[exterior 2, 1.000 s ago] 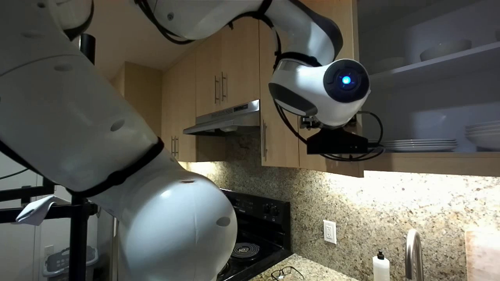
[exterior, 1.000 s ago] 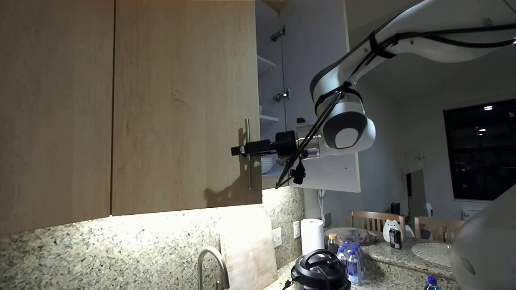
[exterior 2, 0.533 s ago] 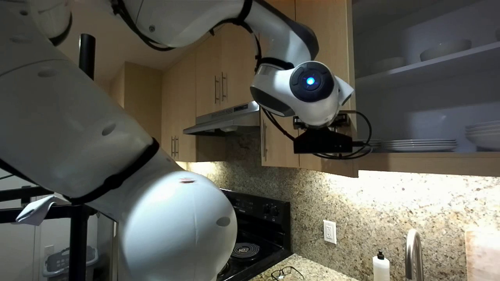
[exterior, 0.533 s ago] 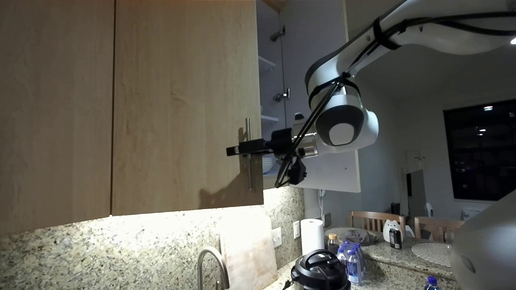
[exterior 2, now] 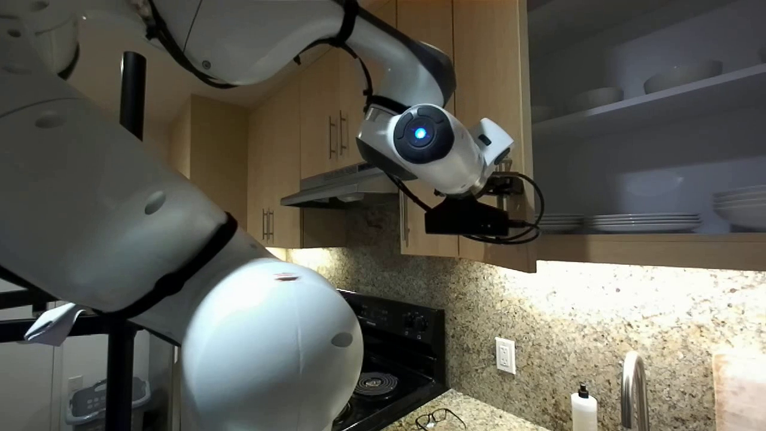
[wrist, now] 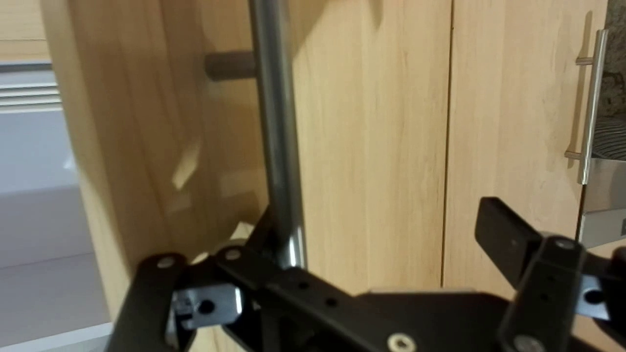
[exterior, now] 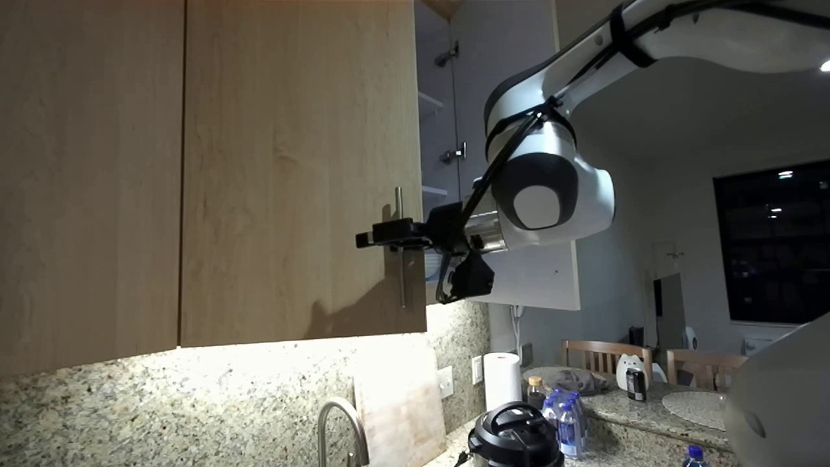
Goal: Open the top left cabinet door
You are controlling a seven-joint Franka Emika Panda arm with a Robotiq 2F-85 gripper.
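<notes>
The top left cabinet door (exterior: 298, 168) stands ajar left of centre in an exterior view, its face and slim bar handle (exterior: 402, 279) plain to see; right of it hangs the pale grey-white door panel (exterior: 499, 45), and along the bottom are a black-lidded electric cooker (exterior: 515, 436), a paper towel roll (exterior: 502, 379) and blue-capped water bottles (exterior: 567, 428). In an exterior view the cabinet's inside fills the right of the frame, with stacked plates (exterior 2: 643, 224) and, higher, a bowl (exterior 2: 682, 76) on a shelf (exterior 2: 658, 100); a range hood (exterior 2: 341, 185) and black stove (exterior 2: 407, 335) sit near the middle, and eyeglasses (exterior 2: 433, 417) lie on the worktop (exterior 2: 491, 419) at the bottom. The wrist view brings the handle close, running down from top centre, with a second bar handle (wrist: 592, 107) at upper right. There the gripper (wrist: 379, 217) has its fingers (wrist: 506, 239) spread wide: the finger at lower left lies partly behind the bar, though whether they touch cannot be told, and the finger at lower right stands well apart from it. Labels on the water bottles and markings on the black beverage can (exterior: 636, 384), at lower right in an exterior view, are too small to read.
</notes>
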